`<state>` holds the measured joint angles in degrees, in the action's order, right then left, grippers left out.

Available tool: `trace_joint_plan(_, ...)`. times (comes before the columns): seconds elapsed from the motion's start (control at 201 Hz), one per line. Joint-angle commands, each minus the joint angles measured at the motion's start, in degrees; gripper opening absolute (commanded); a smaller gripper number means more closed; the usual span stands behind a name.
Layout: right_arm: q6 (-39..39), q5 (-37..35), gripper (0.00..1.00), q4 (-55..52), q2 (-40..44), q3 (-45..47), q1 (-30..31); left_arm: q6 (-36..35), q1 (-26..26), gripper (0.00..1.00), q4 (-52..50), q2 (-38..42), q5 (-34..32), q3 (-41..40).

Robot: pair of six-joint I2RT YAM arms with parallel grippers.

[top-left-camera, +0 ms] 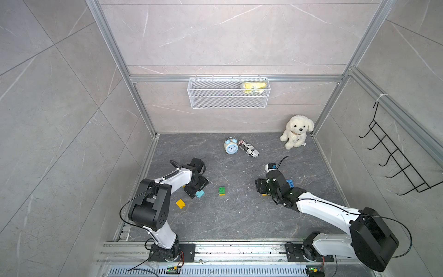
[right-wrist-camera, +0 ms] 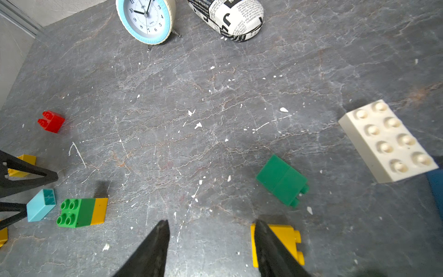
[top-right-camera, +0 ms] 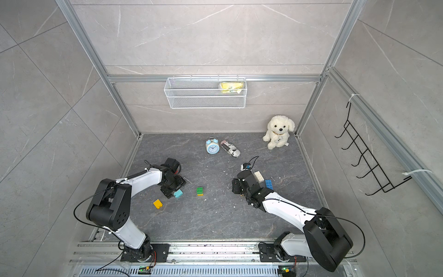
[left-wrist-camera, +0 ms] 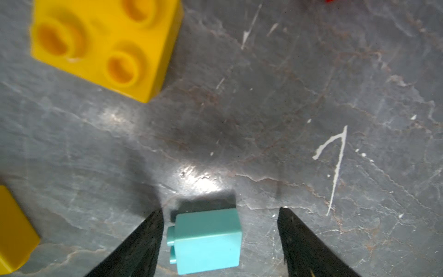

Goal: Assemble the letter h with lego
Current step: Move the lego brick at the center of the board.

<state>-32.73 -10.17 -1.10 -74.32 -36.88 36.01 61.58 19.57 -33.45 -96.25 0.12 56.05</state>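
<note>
The wire basket (top-left-camera: 215,100) held a yellow packet (top-left-camera: 254,86). The light blue brick (left-wrist-camera: 206,239) lay sideways, studs toward one of the left gripper's (left-wrist-camera: 221,210) spread fingers. The right gripper (right-wrist-camera: 212,221) gaped empty.

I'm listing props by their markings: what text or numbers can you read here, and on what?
"10", "9", "8", "7", "6", "5", "4", "3": dial of the alarm clock.
Small print under its hands: too small to read.
"J": large letter on the newsprint case; finer print blurred.
Lego bricks: no text.

Robot lab cell: aluminium frame (top-left-camera: 158,78), tiled walls (top-left-camera: 215,36)
</note>
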Motion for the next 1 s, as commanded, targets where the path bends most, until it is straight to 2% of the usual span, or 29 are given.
trace_joint_plan(0.0,1.1,-1.7,0.60,-2.1,-0.2,-1.9,0.4,-1.1,1.0,0.72,-0.5,-2.6,0.8,0.1)
trace_joint_plan(0.1,1.1,-2.4,0.60,-2.3,0.4,-1.7,0.4,-1.8,1.7,0.68,-0.8,-3.4,0.3,0.2)
trace_joint_plan(0.448,1.1,-2.9,0.60,-2.8,0.5,-1.9,0.4,-6.6,4.6,0.65,-5.2,-6.1,-2.3,2.1)
trace_joint_plan(0.617,1.2,-3.8,0.60,-3.2,0.6,-2.0,0.4,-6.9,4.9,0.53,-5.0,-6.2,-2.1,1.8)
trace_joint_plan(0.801,1.3,-4.2,0.60,-3.5,0.7,-1.8,0.4,-7.5,5.3,0.44,-4.8,-5.4,-1.8,2.0)
trace_joint_plan(0.996,1.5,-3.8,0.60,-3.2,0.7,-1.9,0.4,-11.9,7.8,0.34,-5.8,-3.8,-1.6,2.6)
